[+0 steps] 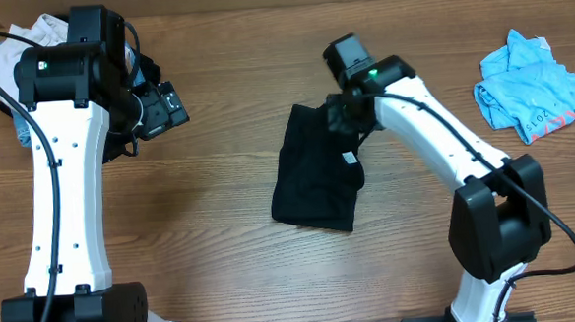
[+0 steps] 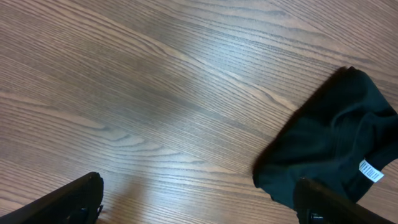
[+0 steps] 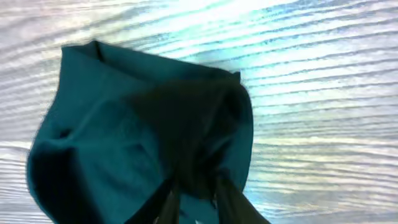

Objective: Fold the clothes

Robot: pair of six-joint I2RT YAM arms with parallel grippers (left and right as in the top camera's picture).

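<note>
The black shirt (image 1: 313,179) lay bunched into a rough rectangle near the middle of the table (image 1: 223,253), its white label facing up on the right side. The right gripper (image 1: 349,113) sat just above the shirt's far right corner, its fingers drawn close and holding nothing, probably about to lift that edge for a fold. The left gripper (image 1: 166,108) hung spread wide and empty near the table's far left, clear of the work.

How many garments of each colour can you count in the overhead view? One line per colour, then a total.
Black T-shirt: 1
Light blue garments: 2
Cream garment: 1
Total: 4
</note>
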